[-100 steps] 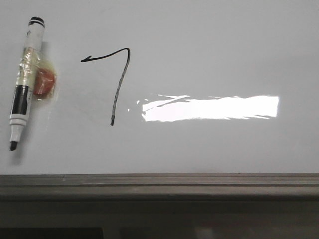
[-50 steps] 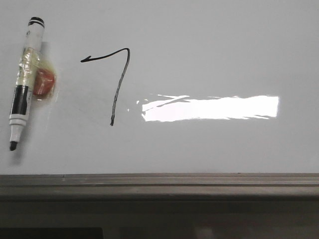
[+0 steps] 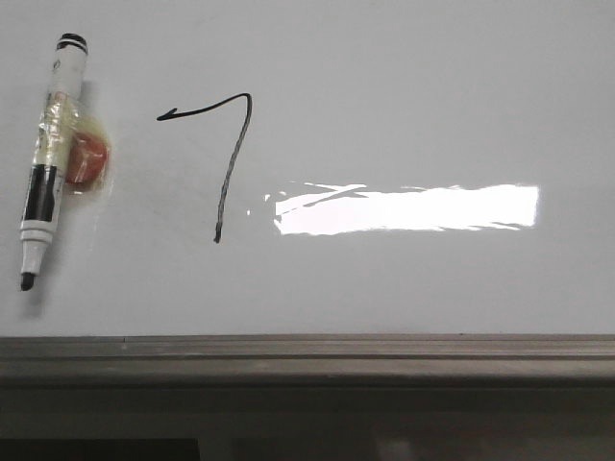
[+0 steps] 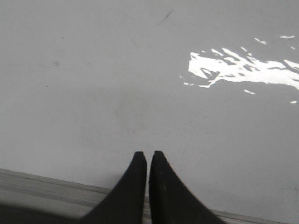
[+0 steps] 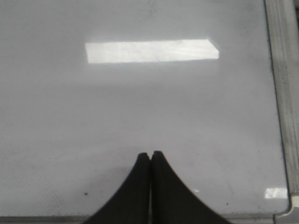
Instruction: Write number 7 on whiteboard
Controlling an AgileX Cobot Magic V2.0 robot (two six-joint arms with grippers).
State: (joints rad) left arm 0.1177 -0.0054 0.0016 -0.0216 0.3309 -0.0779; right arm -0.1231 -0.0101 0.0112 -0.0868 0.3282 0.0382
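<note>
Whiteboard [image 3: 404, 86] carries your number 7 [image 3: 226, 154], drawn left of centre, w/ an uncapped black marker [image 3: 48, 158] lying just beside it, tip toward the grey ledge [image 3: 307, 357]. Nothing shifted vs earlier. Left fingers [image 4: 148, 156] & right fingers [image 5: 150, 156] both pressed together, empty.

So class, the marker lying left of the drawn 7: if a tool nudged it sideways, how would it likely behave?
The marker is a round barrel lying flat on the glossy whiteboard, so it would probably slide easily. The taped orange lump on its side likely stops it rolling far. Its uncapped tip could smear ink if dragged.
</note>
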